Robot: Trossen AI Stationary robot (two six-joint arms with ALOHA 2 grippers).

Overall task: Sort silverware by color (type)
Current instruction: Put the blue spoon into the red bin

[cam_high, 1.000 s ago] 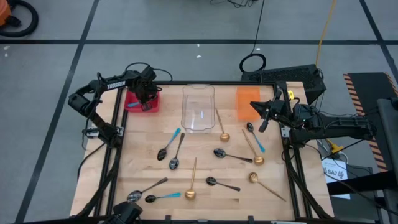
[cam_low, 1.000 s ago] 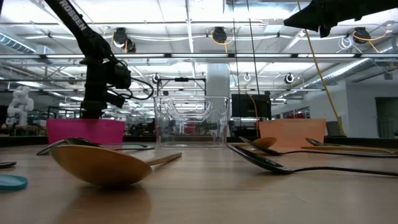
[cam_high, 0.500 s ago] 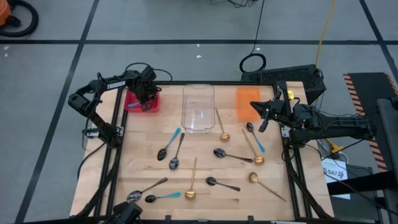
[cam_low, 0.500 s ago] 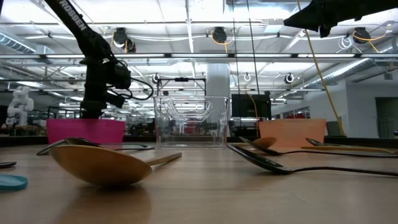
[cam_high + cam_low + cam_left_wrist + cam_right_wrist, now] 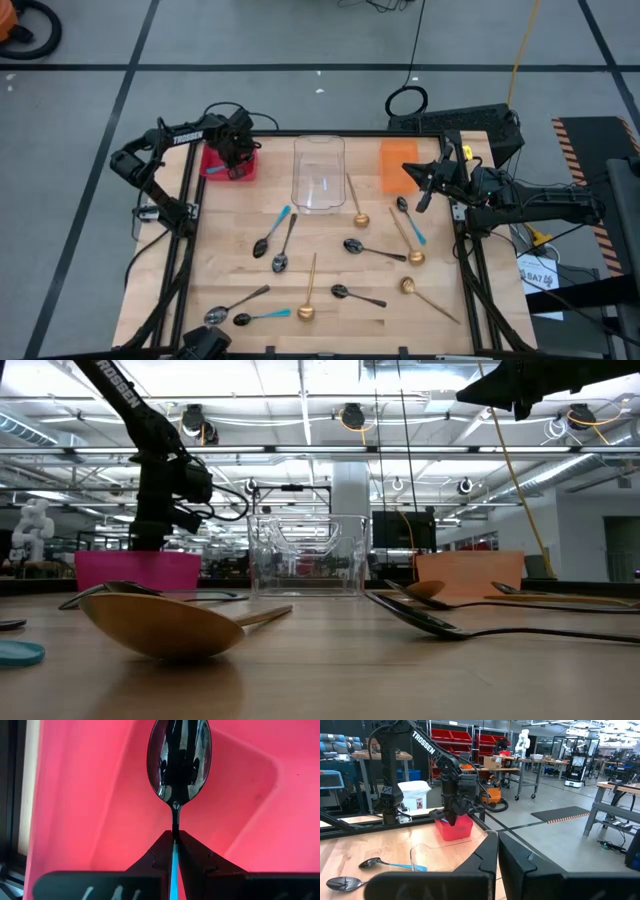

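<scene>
- Left arm [image 5: 160, 150]: matte black links, white "TROSSEN" lettering along the upper link, loose black cables looping off the wrist.
- Left gripper [image 5: 175, 851]: two dark wedge-shaped fingers with notched inner edges.
- Right arm [image 5: 530, 205]: same black build, blocky joints, dark cabling alongside.
- Right gripper [image 5: 498, 851]: matching black angular fingers.

Bright overhead light, blurred low foreground.
</scene>
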